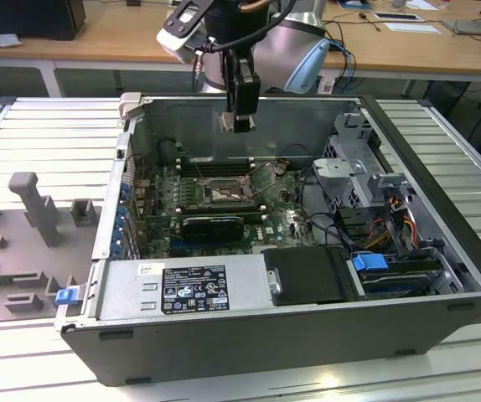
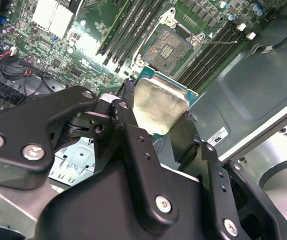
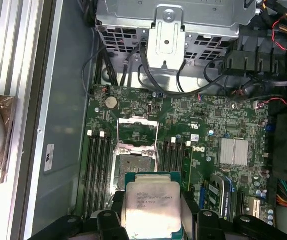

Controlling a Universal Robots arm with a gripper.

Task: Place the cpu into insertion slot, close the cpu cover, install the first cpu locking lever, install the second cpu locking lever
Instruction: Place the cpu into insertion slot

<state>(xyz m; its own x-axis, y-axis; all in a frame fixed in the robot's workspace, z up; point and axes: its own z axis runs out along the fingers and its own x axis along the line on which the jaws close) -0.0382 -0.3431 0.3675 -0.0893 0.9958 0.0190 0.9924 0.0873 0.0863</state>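
The cpu (image 3: pixel 151 206), a square chip with a pale silvery face on a green edge, is clamped between the black fingers (image 2: pixel 133 130) of my gripper (image 2: pixel 158 106), which is shut on it. In the exterior view the gripper (image 1: pixel 242 120) hangs above the open computer case with the cpu (image 1: pixel 226 122) at its tip, well above the motherboard. The insertion slot (image 3: pixel 133 166) lies bare on the board just past the chip, its grey-gold contact field (image 2: pixel 168 47) showing. The cpu cover (image 3: pixel 137 131), a thin silver frame, stands swung up at the slot's far side.
Black memory slots (image 3: pixel 97 165) flank the socket on both sides. A silver drive cage (image 3: pixel 166 30) with cables (image 3: pixel 283 45) fills one end of the case, and a power supply (image 1: pixel 192 287) lines the near wall. Grey fixtures (image 1: pixel 31 205) stand outside on the exterior view's left.
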